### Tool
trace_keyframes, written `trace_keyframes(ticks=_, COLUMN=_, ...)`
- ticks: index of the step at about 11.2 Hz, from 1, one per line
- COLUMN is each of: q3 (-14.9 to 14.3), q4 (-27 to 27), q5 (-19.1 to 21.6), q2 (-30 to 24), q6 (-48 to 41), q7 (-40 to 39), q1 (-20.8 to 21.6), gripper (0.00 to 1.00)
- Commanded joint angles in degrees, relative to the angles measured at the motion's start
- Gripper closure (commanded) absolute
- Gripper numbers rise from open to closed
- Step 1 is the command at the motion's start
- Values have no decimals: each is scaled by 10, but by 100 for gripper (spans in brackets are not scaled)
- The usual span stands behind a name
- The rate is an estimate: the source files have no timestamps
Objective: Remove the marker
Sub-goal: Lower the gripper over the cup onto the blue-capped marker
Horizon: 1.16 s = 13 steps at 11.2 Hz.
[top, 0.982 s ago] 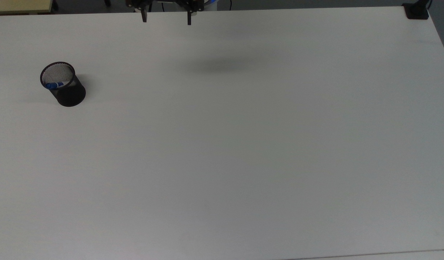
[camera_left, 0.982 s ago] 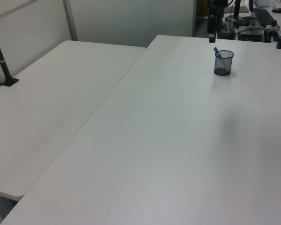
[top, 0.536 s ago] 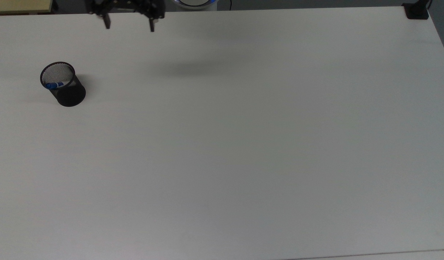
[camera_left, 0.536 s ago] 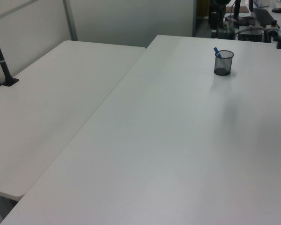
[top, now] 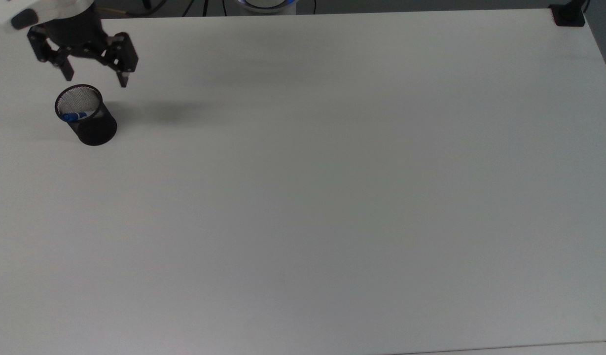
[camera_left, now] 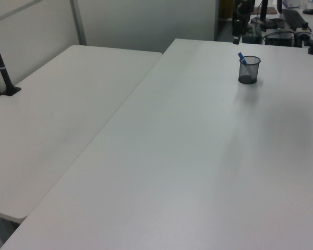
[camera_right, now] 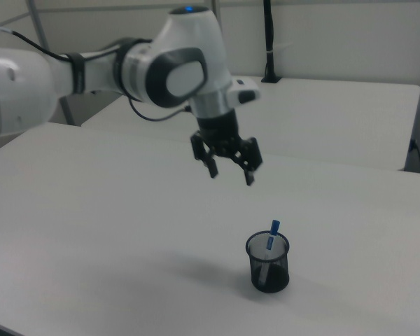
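Note:
A black mesh cup [top: 86,117] stands upright near the top view's left edge on the white table [top: 332,197]. The marker [top: 75,117], with its white barrel and blue cap, leans inside it. Its blue cap [camera_right: 274,226] sticks up above the cup's rim [camera_right: 267,239] in the right view. The cup [camera_left: 249,70] and marker [camera_left: 241,57] also show far back in the left view. My gripper [top: 96,81] hangs open and empty in the air, fingers pointing down. In the right view the gripper [camera_right: 231,176] is well above the cup and to the right view's left of it.
A black clamp mount [top: 568,15] sits on the table's corner at the top view's upper right. A second white table [camera_left: 57,120] adjoins at the left view's left, with a black post [camera_left: 1,62] on it. Wide bare tabletop spreads to the top view's right.
The open gripper has swung from the table's far edge toward the top view's left and now hangs close by the cup. Cup and marker have not moved.

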<state>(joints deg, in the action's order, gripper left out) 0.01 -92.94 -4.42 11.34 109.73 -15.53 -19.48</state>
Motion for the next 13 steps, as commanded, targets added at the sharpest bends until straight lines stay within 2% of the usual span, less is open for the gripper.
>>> trace_keyframes(ticks=1, q3=2, q4=6, q5=-3, q2=54, q6=62, q7=-23, q1=-26, gripper=19)
trace_keyframes(ticks=3, q3=2, q4=5, q5=-8, q2=83, q6=96, q7=-24, q1=-38, gripper=26)
trace_keyframes(ticks=6, q3=2, q4=5, q5=-18, q2=100, q6=116, q7=-26, q1=-53, gripper=27)
trace_keyframes(ticks=10, q3=2, q4=-5, q5=-28, q2=112, q6=142, q7=-35, q1=-57, gripper=35)
trace_keyframes(ticks=12, q3=2, q4=-8, q5=-29, q2=112, q6=144, q7=-37, q1=-56, gripper=61)
trace_keyframes(ticks=13, q3=2, q4=-8, q5=-29, q2=112, q6=143, q7=-48, q1=-57, gripper=70)
